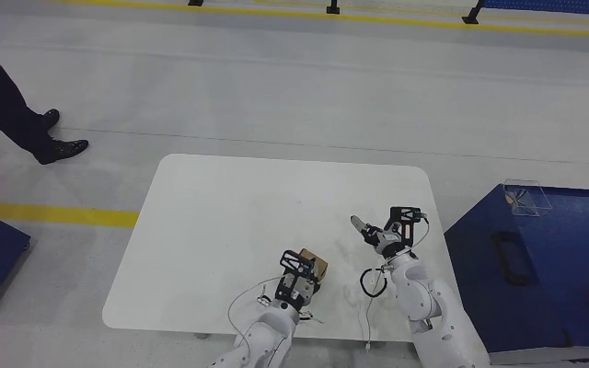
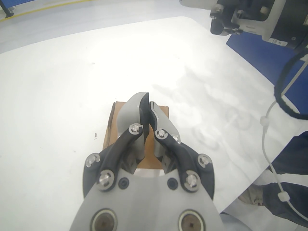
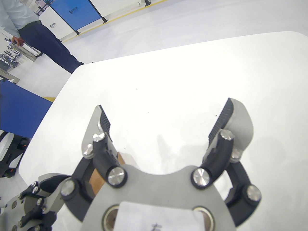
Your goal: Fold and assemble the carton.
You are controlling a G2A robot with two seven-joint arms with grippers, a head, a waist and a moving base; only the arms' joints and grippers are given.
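Observation:
A small brown carton [image 2: 161, 112] lies on the white table [image 2: 72, 85] near its front edge, lying under my left gripper [image 2: 146, 103]. That gripper is shut, its pads pressed together over the carton's top, and I see no cardboard between them. In the top view the carton [image 1: 317, 262] pokes out beside the left gripper [image 1: 304, 269]. My right gripper [image 3: 166, 108] hangs open and empty above the bare table, to the right of the carton and apart from it. A sliver of the carton [image 3: 94, 176] shows behind one of its fingers [image 3: 102, 121].
A blue cabinet [image 1: 515, 267] stands close against the table's right side with a clear plastic box [image 1: 526, 196] on top. A black cable loop [image 1: 373, 281] hangs by the right arm. The table's far half [image 1: 276, 202] is bare white surface.

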